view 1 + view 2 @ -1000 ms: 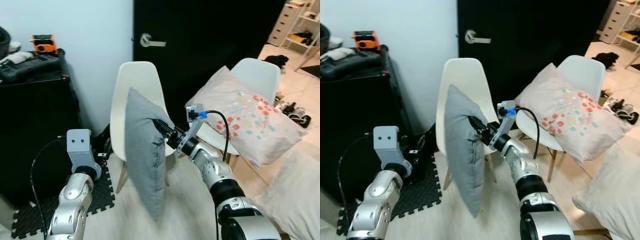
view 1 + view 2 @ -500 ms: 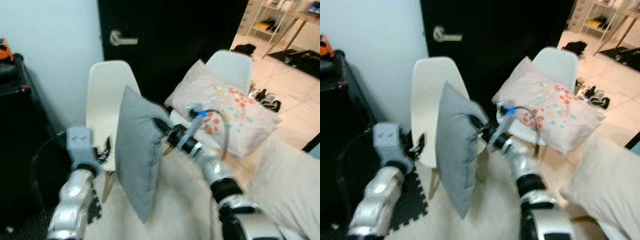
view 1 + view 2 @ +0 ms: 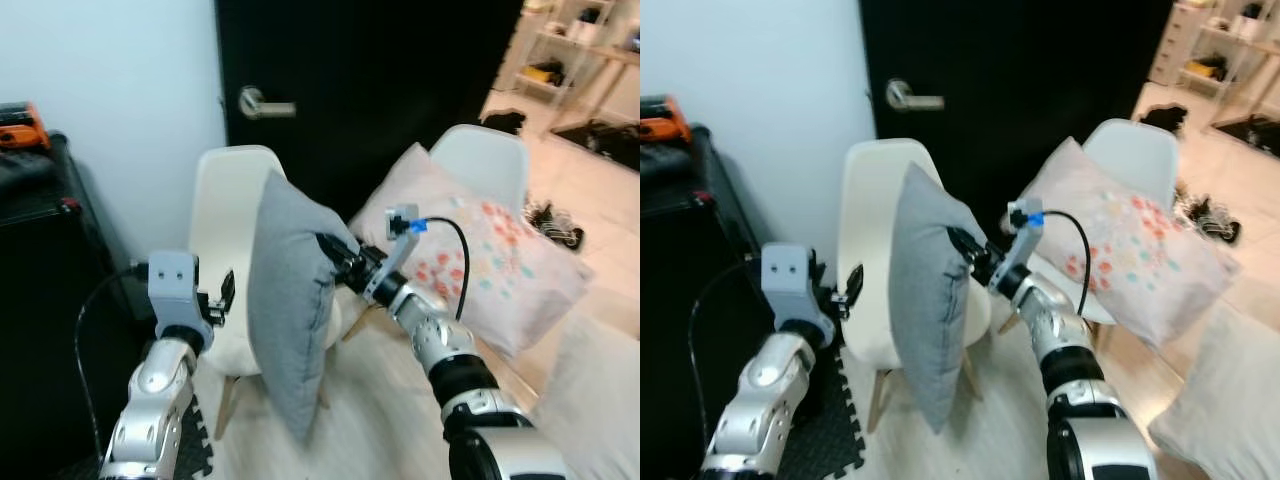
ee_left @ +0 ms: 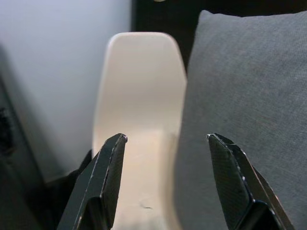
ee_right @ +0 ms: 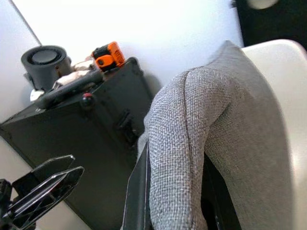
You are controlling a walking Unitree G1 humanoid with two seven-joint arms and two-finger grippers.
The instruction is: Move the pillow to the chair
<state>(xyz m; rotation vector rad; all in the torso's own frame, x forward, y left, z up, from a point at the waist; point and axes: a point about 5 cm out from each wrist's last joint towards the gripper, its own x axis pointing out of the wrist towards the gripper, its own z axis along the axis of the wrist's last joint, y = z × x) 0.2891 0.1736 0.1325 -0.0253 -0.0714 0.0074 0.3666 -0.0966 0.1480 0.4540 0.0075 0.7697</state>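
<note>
Two arms, jointed silver metal segments with black bands at the elbows. Left wrist: pale grey box module [image 3: 172,285] with two small dark screw holes; black cable [image 3: 95,310] loops off at 9 o'clock. Right wrist: small grey block with blue connector [image 3: 417,225], black cable [image 3: 457,250] arching back. Each claw: two long black fingers [image 4: 108,179], tapered, matte, finely textured.
</note>
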